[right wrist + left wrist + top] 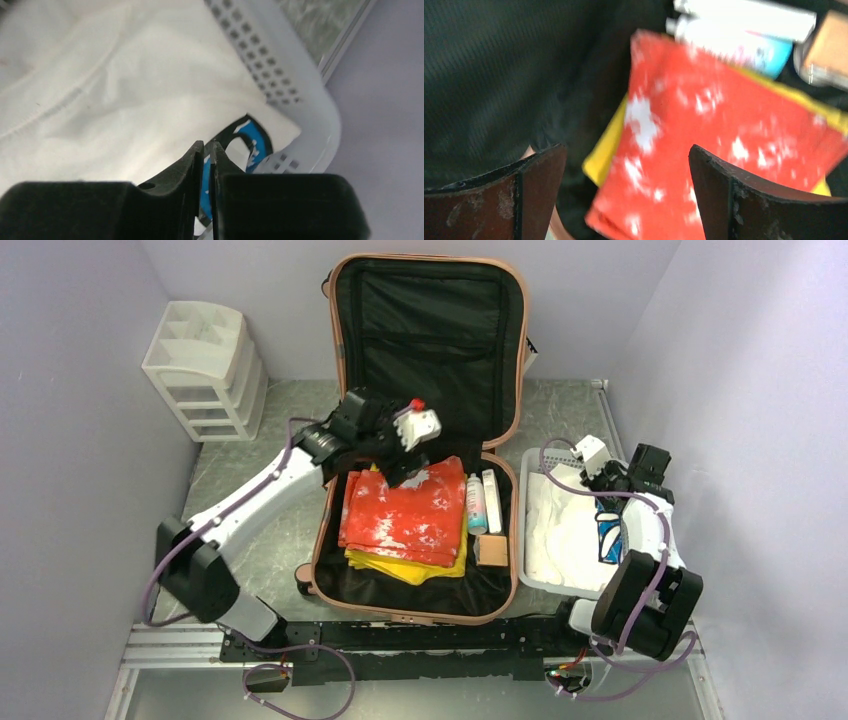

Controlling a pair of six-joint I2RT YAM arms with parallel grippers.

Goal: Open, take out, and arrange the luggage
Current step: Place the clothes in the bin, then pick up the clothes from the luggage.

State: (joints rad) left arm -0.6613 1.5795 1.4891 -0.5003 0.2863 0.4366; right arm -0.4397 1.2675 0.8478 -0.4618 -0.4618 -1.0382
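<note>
The luggage (430, 340) lies open at the table's middle, its black-lined lid leaning on the back wall. In its lower half a red cloth with white flecks (405, 510) (724, 130) lies folded on a yellow cloth (410, 568) (606, 150). My left gripper (398, 472) (626, 195) hangs open just above the red cloth's back edge, holding nothing. My right gripper (600, 478) (208, 150) is shut, its jaws nearly touching, above a white cloth (565, 530) (125, 90) with a blue print (255, 137).
Beside the cloths in the case lie a small bottle (476, 505) (734, 45), a white box (491, 488) and a tan box (491, 551). The white cloth fills a perforated white basket (535, 465) (280, 85) right of the case. A white drawer unit (208, 370) stands at the back left.
</note>
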